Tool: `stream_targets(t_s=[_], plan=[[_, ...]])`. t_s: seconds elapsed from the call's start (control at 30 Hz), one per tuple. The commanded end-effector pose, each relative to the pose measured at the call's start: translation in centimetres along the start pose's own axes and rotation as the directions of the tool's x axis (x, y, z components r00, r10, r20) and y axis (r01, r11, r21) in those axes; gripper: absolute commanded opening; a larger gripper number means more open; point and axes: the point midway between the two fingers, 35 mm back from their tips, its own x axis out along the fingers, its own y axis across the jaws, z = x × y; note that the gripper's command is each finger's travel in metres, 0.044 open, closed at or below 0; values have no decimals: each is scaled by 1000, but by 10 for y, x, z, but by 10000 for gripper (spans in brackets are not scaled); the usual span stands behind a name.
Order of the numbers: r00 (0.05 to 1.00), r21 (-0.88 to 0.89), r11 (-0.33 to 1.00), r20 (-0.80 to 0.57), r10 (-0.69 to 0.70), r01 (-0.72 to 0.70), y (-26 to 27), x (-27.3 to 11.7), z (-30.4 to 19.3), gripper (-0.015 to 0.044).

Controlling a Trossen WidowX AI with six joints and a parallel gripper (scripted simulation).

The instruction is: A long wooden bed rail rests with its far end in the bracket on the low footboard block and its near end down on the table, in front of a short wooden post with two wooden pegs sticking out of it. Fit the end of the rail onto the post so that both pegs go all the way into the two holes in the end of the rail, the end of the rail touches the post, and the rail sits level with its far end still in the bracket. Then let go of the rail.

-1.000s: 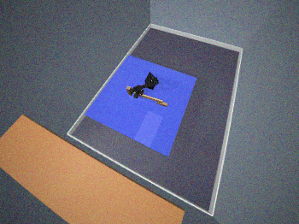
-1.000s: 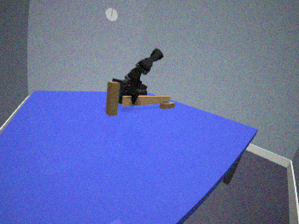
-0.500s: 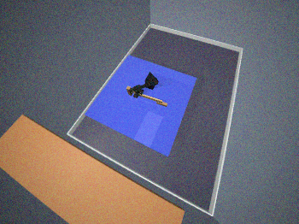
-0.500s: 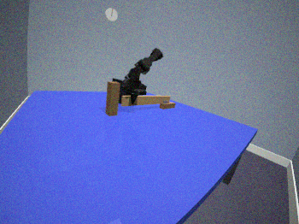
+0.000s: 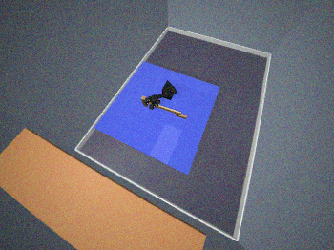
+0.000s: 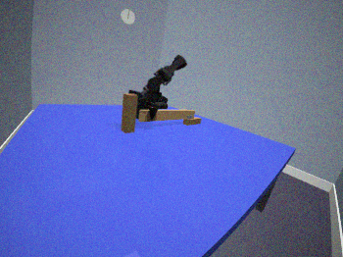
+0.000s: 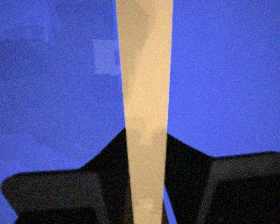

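Note:
The pale wooden rail looks about level, its far end at the low footboard block. My gripper is shut on the rail close to its post end, one finger on each side. That end is held above the table. The upright post stands just beyond it; in the exterior view a narrow gap shows between post and rail end. The pegs, the holes and the bracket's fit are hidden or too small to tell.
The arm reaches down over the rail from behind in the exterior view. The blue table has its edge on the right in the exterior view. An orange-brown surface lies outside the white-edged floor area.

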Motion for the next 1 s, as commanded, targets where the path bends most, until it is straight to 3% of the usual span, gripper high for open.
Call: stream_targets(t_s=[0.0,0.97], plan=[[1000,-4,1000,-4,-11,11,-4,-2,-4,0],[1000,-4,1000,-5,-11,11,-5,-3,-11,0]])
